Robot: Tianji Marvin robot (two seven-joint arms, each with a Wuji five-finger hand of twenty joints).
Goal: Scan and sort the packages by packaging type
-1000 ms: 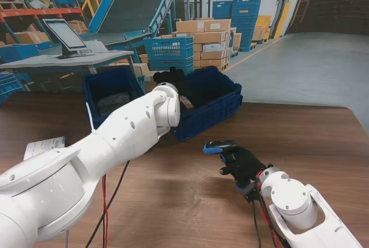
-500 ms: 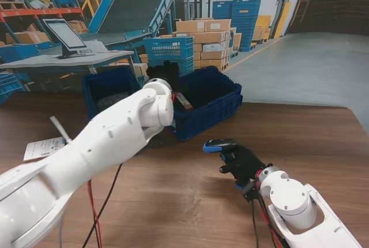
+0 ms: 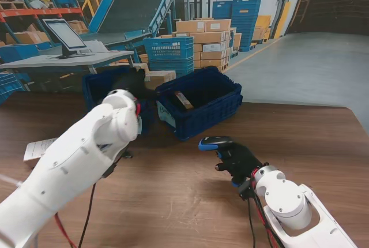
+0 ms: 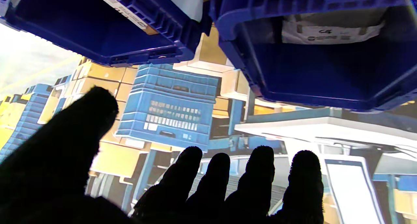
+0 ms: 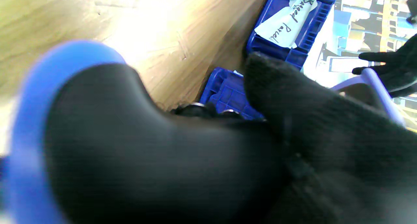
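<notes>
My left hand (image 4: 202,185) is open, its black-gloved fingers (image 4: 257,175) spread with nothing between them. It hovers by two blue bins; in the stand view it shows dark beyond my white left wrist. The right bin (image 3: 210,114) holds a small cardboard box (image 3: 183,99). A white bagged parcel (image 4: 329,30) lies in the left bin (image 3: 92,89). My right hand (image 3: 237,162) is shut on a blue-and-black scanner (image 3: 214,143) above the table, nearer to me than the right bin. The scanner (image 5: 22,136) fills the right wrist view.
A paper sheet (image 3: 40,147) lies on the wooden table (image 3: 323,138) at my left. A handwritten label reading "Bagged Parcel" (image 5: 290,20) hangs on one bin. Cables (image 3: 92,202) trail under my left arm. Stacked crates and cartons stand beyond the table.
My left hand has drawn back from over the right bin, moving left and nearer to me; the cardboard box stays in that bin. My right hand with the scanner shifted slightly left.
</notes>
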